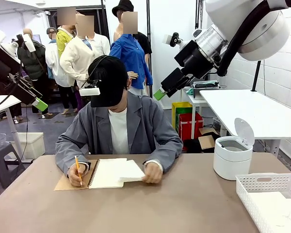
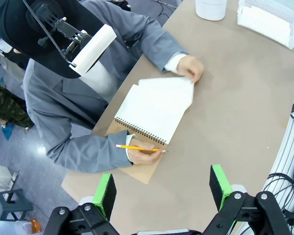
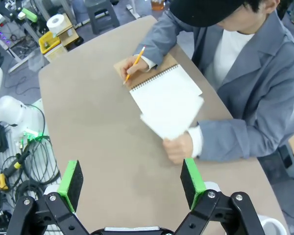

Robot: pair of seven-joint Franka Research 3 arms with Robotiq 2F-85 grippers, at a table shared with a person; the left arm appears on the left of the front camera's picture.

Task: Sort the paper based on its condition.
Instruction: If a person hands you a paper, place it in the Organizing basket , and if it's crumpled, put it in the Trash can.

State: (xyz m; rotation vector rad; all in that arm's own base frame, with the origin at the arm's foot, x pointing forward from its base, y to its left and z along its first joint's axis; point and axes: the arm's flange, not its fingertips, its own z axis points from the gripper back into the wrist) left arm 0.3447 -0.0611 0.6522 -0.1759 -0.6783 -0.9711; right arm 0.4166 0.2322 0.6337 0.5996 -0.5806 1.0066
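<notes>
Both tools hang high above the brown table with nothing in them: the left gripper and the right gripper each have their green-padded jaws spread wide. The thin white sheet of paper lies askew on the open spiral-bound notebook at the far middle, and the person's hand grips its right edge. Flat white sheets lie in the white slotted plastic basket at the near right.

Front view. A brown worktop spans the lower frame. At right, a white brick wall rises above a white table. At centre right, on the grey floor, stand a red crate, a yellow crate and a cardboard box. At lower left are a grey stool and a white tub. The lighting is even and indoor.
</notes>
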